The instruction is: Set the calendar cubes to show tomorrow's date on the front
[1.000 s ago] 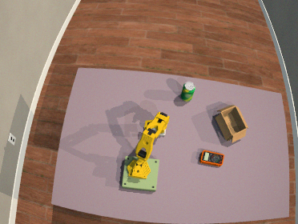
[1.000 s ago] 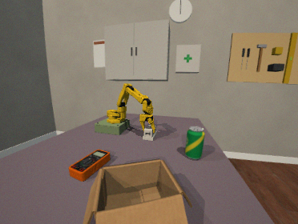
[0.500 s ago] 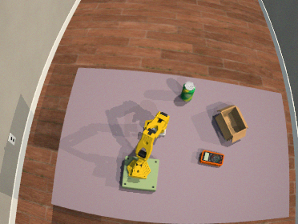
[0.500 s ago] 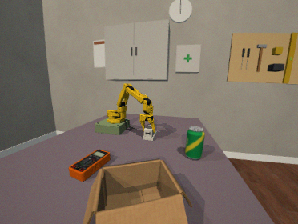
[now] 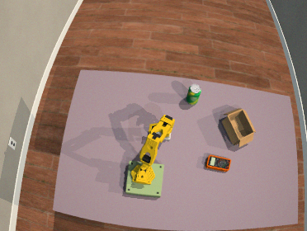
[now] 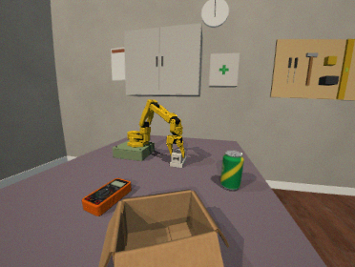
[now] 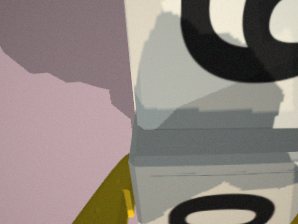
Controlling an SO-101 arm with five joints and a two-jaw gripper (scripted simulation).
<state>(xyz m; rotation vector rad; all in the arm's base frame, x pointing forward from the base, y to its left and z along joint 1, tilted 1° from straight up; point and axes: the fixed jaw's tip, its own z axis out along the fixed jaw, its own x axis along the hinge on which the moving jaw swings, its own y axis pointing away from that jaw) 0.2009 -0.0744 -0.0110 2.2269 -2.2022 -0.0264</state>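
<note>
From the exterior view, I have one small white calendar point(image 6: 177, 164) point(image 5: 166, 139) on the mauve table top point(image 6: 143, 176) point(image 5: 103, 186), in the far middle, right of the arm's base. It shows a pale block with a dark mark above a low white foot; the month's name is unreadable. Up close I see two pale faces, the upper point(image 7: 210, 95) with part of a thick, curved black digit, the lower point(image 7: 155, 195) with the top of a rounded one. I can't tell whether they belong to one cube or two.

My one gripper point(image 6: 177, 153) point(image 7: 212, 200) points down, its fingers closed on a cube point(image 6: 177, 156) at the calendar; I can't tell whether that cube sits flat.

Outward, I count one yellow arm point(image 6: 162, 112) point(image 5: 149, 149) on one green base point(image 6: 129, 153) point(image 5: 144, 190), one green can point(image 6: 232, 171) point(image 5: 193, 95) to the right, one orange multimeter point(image 6: 107, 195) point(image 5: 218, 162) left, and one open cardboard box point(image 6: 167, 255) point(image 5: 231, 131) nearest.
</note>
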